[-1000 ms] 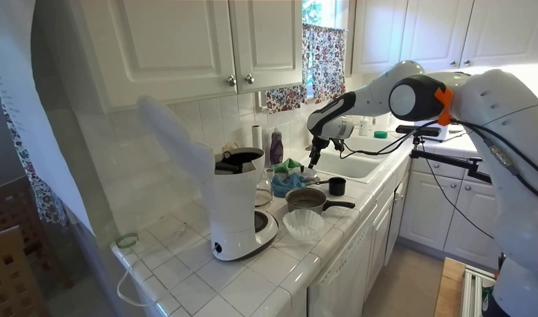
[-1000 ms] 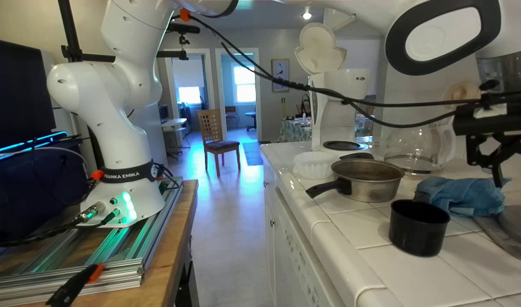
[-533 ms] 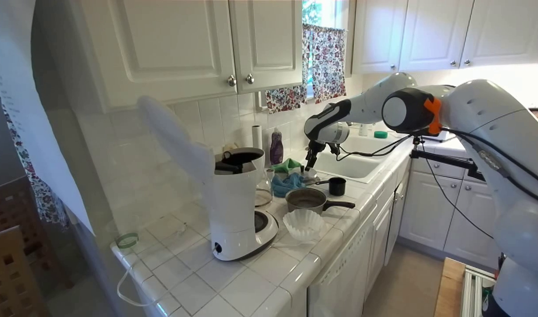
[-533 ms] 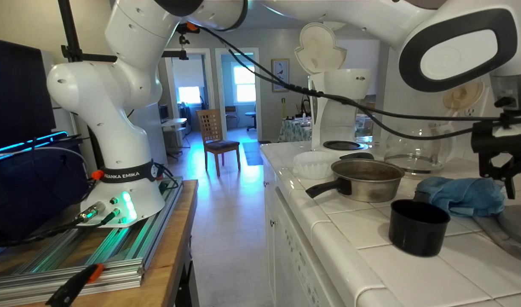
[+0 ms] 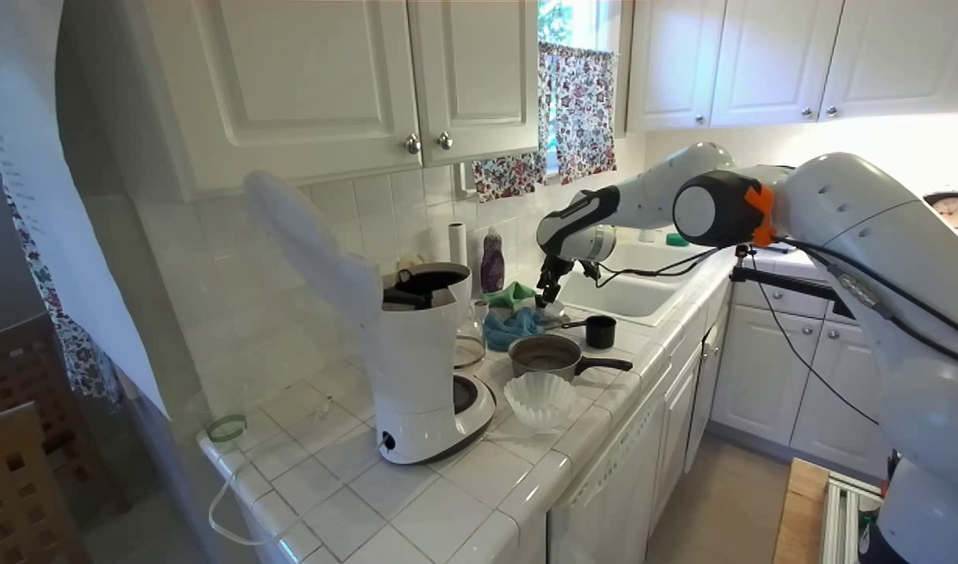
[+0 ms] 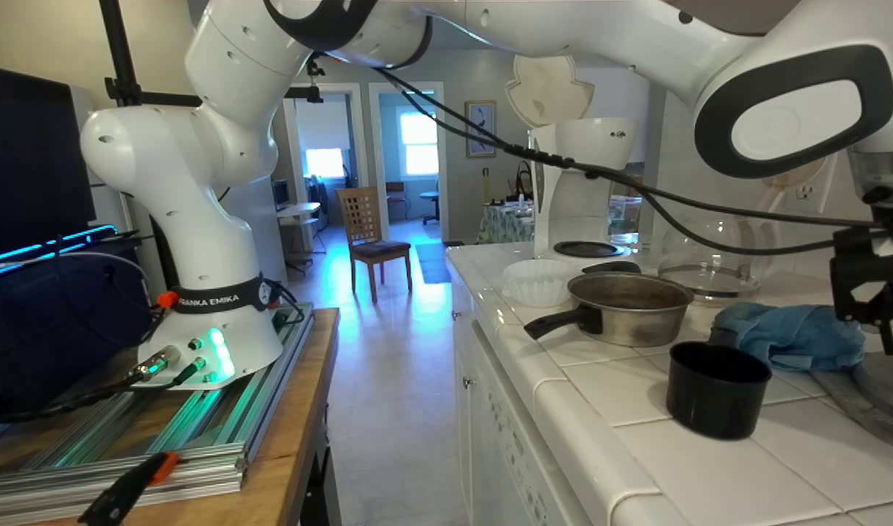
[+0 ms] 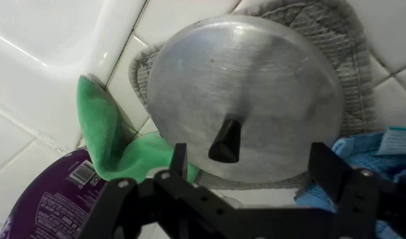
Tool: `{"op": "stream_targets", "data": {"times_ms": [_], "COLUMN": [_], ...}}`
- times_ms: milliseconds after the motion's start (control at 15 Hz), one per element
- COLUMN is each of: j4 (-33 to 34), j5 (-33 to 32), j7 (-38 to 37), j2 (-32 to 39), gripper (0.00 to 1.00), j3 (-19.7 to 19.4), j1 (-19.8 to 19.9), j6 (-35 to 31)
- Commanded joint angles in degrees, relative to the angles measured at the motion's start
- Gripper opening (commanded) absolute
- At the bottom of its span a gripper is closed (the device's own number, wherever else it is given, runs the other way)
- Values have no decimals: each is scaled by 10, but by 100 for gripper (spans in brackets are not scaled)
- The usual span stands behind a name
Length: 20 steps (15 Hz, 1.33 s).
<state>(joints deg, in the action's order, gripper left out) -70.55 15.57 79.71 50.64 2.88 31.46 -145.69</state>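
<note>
A lid (image 7: 256, 76) rests on a grey mat (image 7: 342, 56) on the counter (image 7: 392, 103), black knob (image 7: 226, 142) uppermost. In the wrist view the claw (image 7: 248, 152) hangs above, fingers parted, holding nothing; the knob shows left of mid-gap, so uneven contact could skid the lid. A green cloth (image 7: 101, 132) lies left; a blue cloth (image 7: 365, 146) right, where a low finger could snag it. Nearer left stands a purple bottle (image 7: 60, 196).

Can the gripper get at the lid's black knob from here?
Probably yes. In the wrist view the gripper is open, its fingers appear either side of the black knob, and nothing covers it. The blue cloth near one finger might get brushed.
</note>
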Motion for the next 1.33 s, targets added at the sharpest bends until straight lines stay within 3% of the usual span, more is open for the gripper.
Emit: {"op": "stream_targets", "data": {"times_ms": [0, 533, 1267], "j4": [36, 61, 35], "j5": [-9, -6, -7], "j7": [26, 53, 44], "j2": [28, 43, 5], "gripper": [63, 5, 7], "j3": [3, 4, -4], "j1": [0, 3, -7], "j6": [-9, -6, -13]}}
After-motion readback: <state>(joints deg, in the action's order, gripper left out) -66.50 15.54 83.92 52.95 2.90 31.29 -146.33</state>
